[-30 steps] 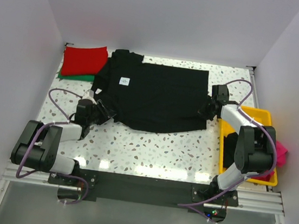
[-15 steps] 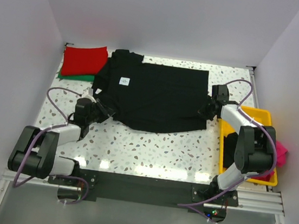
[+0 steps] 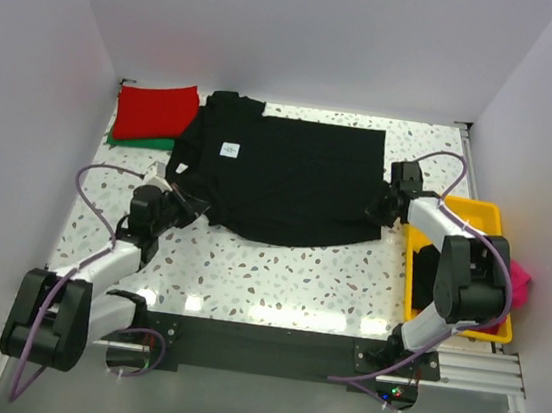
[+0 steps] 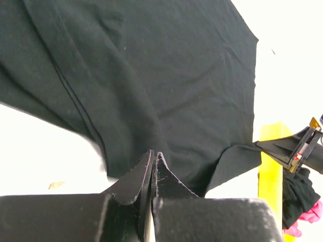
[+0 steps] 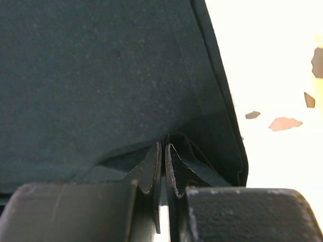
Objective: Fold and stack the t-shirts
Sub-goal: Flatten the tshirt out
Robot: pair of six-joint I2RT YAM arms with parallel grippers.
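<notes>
A black t-shirt with a small white neck label lies spread flat across the middle of the table. My left gripper is shut above its near left edge, with nothing between the tips. At the shirt's right edge my right gripper is shut on a fold of the black cloth, pinched between its tips. A folded red t-shirt rests on a green one at the back left. A pink t-shirt hangs over the tray's right side.
The yellow tray stands at the right edge, just behind the right arm, with dark cloth in it. White walls close in the table on the left, back and right. The speckled tabletop shows in front of the black shirt.
My left gripper has closed and risen above the black shirt's near left edge. The left arm has stretched out and its elbow has dropped toward the near edge. The right arm has hardly moved.
</notes>
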